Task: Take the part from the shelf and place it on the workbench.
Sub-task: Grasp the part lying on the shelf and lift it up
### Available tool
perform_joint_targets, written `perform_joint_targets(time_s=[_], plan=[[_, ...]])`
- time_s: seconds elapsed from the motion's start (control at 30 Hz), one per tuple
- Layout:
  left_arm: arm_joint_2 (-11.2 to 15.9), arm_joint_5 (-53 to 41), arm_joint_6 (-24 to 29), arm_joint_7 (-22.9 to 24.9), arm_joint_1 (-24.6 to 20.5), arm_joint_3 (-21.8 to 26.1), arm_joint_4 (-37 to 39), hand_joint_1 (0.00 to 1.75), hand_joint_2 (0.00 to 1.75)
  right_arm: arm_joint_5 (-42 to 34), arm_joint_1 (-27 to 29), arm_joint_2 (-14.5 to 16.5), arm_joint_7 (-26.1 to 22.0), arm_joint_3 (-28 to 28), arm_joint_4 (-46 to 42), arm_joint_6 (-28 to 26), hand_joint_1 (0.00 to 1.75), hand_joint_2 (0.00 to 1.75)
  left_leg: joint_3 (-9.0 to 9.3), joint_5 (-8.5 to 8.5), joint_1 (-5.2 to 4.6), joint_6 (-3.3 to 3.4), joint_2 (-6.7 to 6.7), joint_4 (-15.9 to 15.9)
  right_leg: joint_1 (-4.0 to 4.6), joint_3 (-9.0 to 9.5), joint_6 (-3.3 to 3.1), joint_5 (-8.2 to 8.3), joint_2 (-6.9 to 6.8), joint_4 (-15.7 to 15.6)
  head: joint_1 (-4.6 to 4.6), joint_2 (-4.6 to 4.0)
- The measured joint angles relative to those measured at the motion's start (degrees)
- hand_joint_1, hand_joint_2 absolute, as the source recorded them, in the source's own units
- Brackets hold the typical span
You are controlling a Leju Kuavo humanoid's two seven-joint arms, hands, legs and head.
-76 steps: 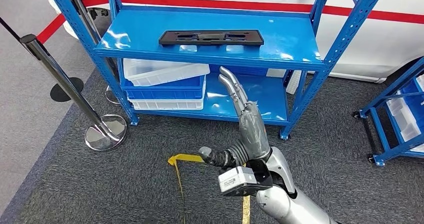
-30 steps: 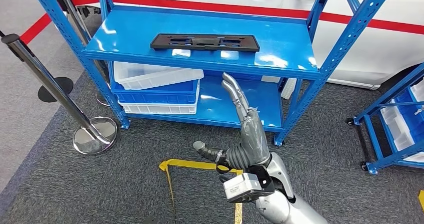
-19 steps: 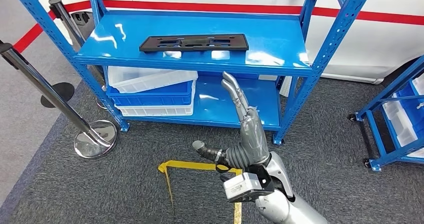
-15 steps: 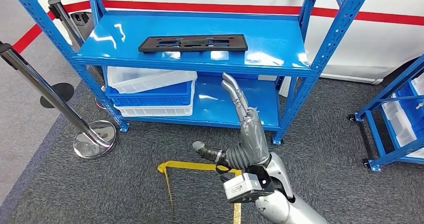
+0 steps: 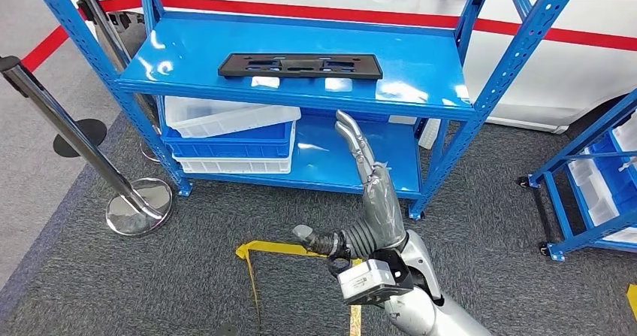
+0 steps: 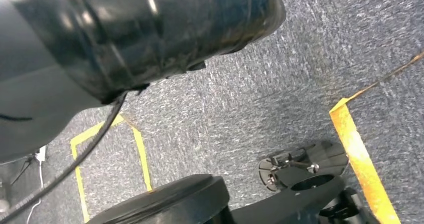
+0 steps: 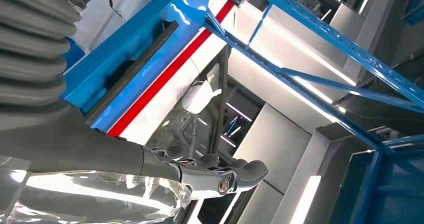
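A flat black rectangular part (image 5: 300,65) with cut-outs lies on the upper deck of the blue shelf (image 5: 421,80), near its middle. My right hand (image 5: 363,193) is raised in front of the shelf, below the deck's front edge. Its fingers (image 5: 351,138) point up and forward, the thumb sticks out to the side, and it holds nothing. In the right wrist view the right hand (image 7: 150,176) stretches out beside the blue shelf edge (image 7: 150,43), where the part (image 7: 131,71) shows as a dark strip.
White and blue bins (image 5: 229,133) are stacked on the lower shelf at the left. Chrome barrier posts (image 5: 83,144) stand left of the shelf. A second blue rack (image 5: 593,178) is at the right. Yellow tape (image 5: 270,249) marks the grey carpet. A white car (image 5: 526,5) stands behind.
The camera has moved: the scene shifts slightly and unevenly against half a second ago. My right hand keeps the same open pose below the upper deck.
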Motion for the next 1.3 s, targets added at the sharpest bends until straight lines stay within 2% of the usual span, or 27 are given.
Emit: perform_joint_targets(time_s=[0.07,0.1,0.13,0.23,0.3,0.33,0.4,0.43,0.47,0.5,0.53,0.6,0.63,0.67,0.73,0.8,0.83,0.9,0.93,0.97,1.0,1.03,1.07,1.13,1.17,1.27,1.3], plan=[[-0.01,-0.01,-0.04,-0.01,0.01,0.00,0.00,0.00,0.00,-0.01,-0.01,0.00,0.00,0.00,0.00,0.00,0.00,0.00,0.16,-0.30,0.04,-0.29,-0.07,0.26,-0.16,3.76,-0.10,3.75,-0.10,-7.56,-0.01,0.00],[-0.02,-0.02,-0.05,-0.01,-0.02,0.00,0.00,0.00,0.00,-0.02,-0.03,0.01,-0.01,0.00,-0.01,0.00,0.00,0.00,0.12,-0.48,-0.04,-0.51,-0.12,0.51,-0.08,5.47,-0.27,4.86,-0.12,-10.97,-0.02,0.00],[-0.02,-0.02,-0.05,-0.01,-0.03,0.00,0.00,0.00,0.00,-0.02,-0.04,0.01,-0.02,0.00,-0.01,0.00,0.00,0.00,0.03,-0.59,-0.12,-0.77,-0.14,0.67,0.00,6.49,-0.49,5.30,-0.10,-13.06,-0.06,0.00],[-0.02,-0.02,-0.05,0.00,-0.02,0.00,0.00,0.00,0.00,-0.03,-0.02,0.01,-0.03,0.00,-0.02,0.01,0.00,0.00,-0.20,-0.65,-0.18,-1.64,-0.13,0.70,0.22,6.75,-1.38,5.33,0.06,-14.03,-0.09,0.00],[-0.02,-0.02,-0.05,-0.01,-0.06,0.00,0.00,0.00,0.00,-0.03,-0.06,0.02,-0.04,0.00,-0.02,0.02,0.00,0.00,-0.85,-1.88,-0.01,-2.24,-0.09,2.28,0.09,6.91,-2.05,5.54,0.02,-14.40,-0.21,0.00],[-0.02,-0.02,-0.05,-0.02,-0.08,0.00,0.00,0.00,0.00,-0.03,-0.07,0.03,-0.04,0.00,-0.02,0.02,0.00,0.00,-1.92,-3.34,0.06,-2.51,-0.07,4.69,0.00,6.99,-2.35,5.61,-0.05,-14.56,-0.30,0.00],[-0.02,-0.02,-0.05,-0.01,-0.03,0.00,0.00,0.00,0.00,-0.03,-0.06,0.04,-0.04,0.00,-0.02,0.02,0.00,0.00,-5.38,-6.87,0.16,-2.87,-0.07,12.20,0.09,6.98,-2.70,5.58,-0.14,-14.53,-0.45,0.00],[-0.03,-0.02,-0.05,-0.01,0.03,0.00,0.00,0.00,0.00,-0.03,-0.04,0.04,-0.04,0.00,-0.01,0.02,0.00,0.00,-6.97,-7.91,0.18,-2.97,-0.06,15.45,0.15,6.97,-2.77,5.54,-0.16,-14.48,-0.45,0.00],[-0.04,-0.02,-0.05,0.00,0.08,0.00,0.00,0.00,0.00,-0.03,-0.03,0.04,-0.03,0.00,-0.01,0.03,0.00,0.00,-7.82,-7.94,0.19,-3.00,-0.06,17.04,0.20,6.97,-2.82,5.48,-0.14,-14.41,-0.44,0.00],[-0.05,-0.02,-0.05,0.00,0.11,0.00,0.00,0.00,0.00,-0.03,-0.03,0.04,-0.03,0.00,0.00,0.03,0.00,0.00,-7.59,-6.82,0.18,-2.95,-0.06,16.32,0.23,6.98,-2.84,5.42,-0.10,-14.32,-0.45,0.00],[-0.05,-0.02,-0.05,-0.01,0.09,0.00,0.00,0.00,0.00,-0.03,-0.02,0.04,-0.03,0.00,0.00,0.03,0.00,0.00,-6.35,-4.87,0.18,-2.79,-0.06,13.52,0.24,7.04,-2.82,5.34,-0.03,-14.24,-0.45,0.00],[-0.03,-0.02,-0.05,-0.02,-0.02,-0.01,0.00,0.00,0.00,-0.03,-0.04,0.04,-0.03,0.00,-0.01,0.04,0.00,0.00,-2.69,-1.33,0.04,-2.26,-0.07,5.70,0.37,7.10,-2.60,5.15,0.10,-14.06,-0.46,0.00],[-0.02,-0.02,-0.05,-0.04,-0.10,-0.01,0.00,0.00,0.00,-0.03,-0.06,0.04,-0.04,0.00,-0.02,0.04,0.00,0.00,-1.40,-0.55,-0.07,-1.98,-0.09,2.97,0.45,7.06,-2.36,5.12,0.13,-14.02,-0.43,0.00],[-0.02,-0.03,-0.05,-0.07,-0.15,-0.01,0.00,0.00,0.00,-0.04,-0.07,0.04,-0.04,0.00,-0.02,0.05,0.00,0.00,-0.76,-0.46,-0.21,-1.75,-0.12,1.54,0.52,7.00,-2.10,5.10,0.15,-14.00,-0.42,0.00],[-0.02,-0.05,-0.05,-0.13,-0.15,-0.02,0.00,0.00,0.00,-0.10,-0.08,0.04,-0.04,0.00,-0.03,0.07,0.00,0.00,-0.59,-0.57,-0.21,-1.34,-0.17,0.99,0.61,6.98,-1.47,5.13,0.15,-14.13,-0.38,0.00],[-0.02,-0.07,-0.04,-0.16,-0.07,-0.02,0.00,0.00,0.00,-0.15,-0.11,0.03,-0.04,0.00,-0.03,0.07,0.00,0.00,-0.26,-0.31,0.08,-0.82,-0.13,0.43,0.58,6.62,-0.86,4.22,0.09,-13.03,-0.29,0.00],[-0.02,-0.08,-0.03,-0.17,-0.08,-0.02,0.00,0.00,0.00,-0.17,-0.14,0.03,-0.04,0.00,-0.03,0.07,0.00,0.00,-0.09,-0.19,0.24,-0.56,-0.10,0.19,0.57,5.83,-0.60,3.05,0.05,-11.19,-0.20,0.00],[-0.04,-0.11,-0.03,-0.23,-0.15,-0.02,0.00,0.00,0.00,-0.23,-0.12,0.02,-0.04,-0.01,-0.02,0.07,0.00,0.00,0.01,-0.20,0.25,-0.28,-0.03,0.12,0.42,2.59,-0.24,-0.38,-0.02,-4.35,-0.05,0.00],[-0.05,-0.12,-0.03,-0.25,-0.15,-0.02,0.00,0.00,0.00,-0.28,-0.06,0.01,-0.04,-0.02,-0.01,0.07,0.00,0.00,0.01,-0.25,0.24,-0.22,-0.02,0.15,0.35,0.88,-0.13,-1.58,-0.02,-0.94,-0.05,0.00],[-0.06,-0.13,-0.03,-0.28,-0.11,-0.02,0.00,0.00,0.00,-0.36,0.00,0.01,-0.04,-0.02,-0.01,0.07,0.00,0.00,0.04,-0.31,0.24,-0.20,-0.01,0.18,0.27,-0.28,-0.04,-1.90,-0.03,1.20,-0.04,0.00],[-0.06,-0.13,-0.03,-0.29,-0.08,-0.02,0.00,0.00,0.00,-0.45,0.02,0.00,-0.04,-0.02,0.00,0.07,0.00,0.00,0.12,-0.40,0.24,-0.20,-0.02,0.23,0.18,-0.39,-0.01,-1.08,-0.05,1.19,-0.04,0.00],[-0.06,-0.13,-0.03,-0.31,-0.05,-0.02,0.00,0.00,0.00,-0.55,0.03,0.00,-0.04,-0.02,0.00,0.07,0.00,0.00,0.25,-0.52,0.25,-0.27,-0.05,0.30,0.08,0.64,-0.04,0.72,-0.08,-1.12,-0.04,0.00],[-0.07,-0.13,-0.03,-0.33,-0.04,-0.02,0.00,0.00,0.00,-0.64,0.03,0.00,-0.04,-0.02,0.00,0.07,0.00,0.00,0.39,-0.70,0.26,-0.39,-0.09,0.41,0.01,2.42,-0.12,2.87,-0.13,-4.93,-0.03,0.00],[-0.07,-0.12,-0.06,-0.34,-0.08,-0.02,0.00,0.00,0.00,-0.76,-0.01,0.01,-0.06,-0.02,0.00,0.08,0.00,0.00,0.36,-1.09,0.08,-0.83,-0.16,0.81,0.11,5.56,-0.49,5.19,-0.19,-11.59,-0.07,0.00],[-0.07,-0.11,-0.09,-0.34,-0.09,-0.02,0.00,0.00,0.00,-0.79,-0.01,0.01,-0.07,-0.02,0.00,0.09,0.00,0.00,0.23,-1.20,-0.01,-1.09,-0.17,0.95,0.19,6.23,-0.71,5.37,-0.16,-13.14,-0.10,0.00],[-0.06,-0.08,-0.20,-0.33,-0.09,-0.02,0.00,0.00,0.00,-0.88,0.05,-0.02,-0.10,-0.02,-0.01,0.11,0.00,0.00,0.04,-1.36,0.00,-1.91,-0.11,1.04,0.24,6.38,-1.54,5.28,0.01,-13.82,-0.16,0.00],[-0.06,-0.05,-0.24,-0.38,-0.11,-0.02,0.00,0.00,0.00,-1.02,0.05,-0.02,-0.10,-0.02,-0.01,0.11,0.00,0.00,-0.24,-1.89,0.06,-2.19,-0.08,1.74,0.16,6.53,-1.88,5.34,0.01,-14.02,-0.24,0.00]])
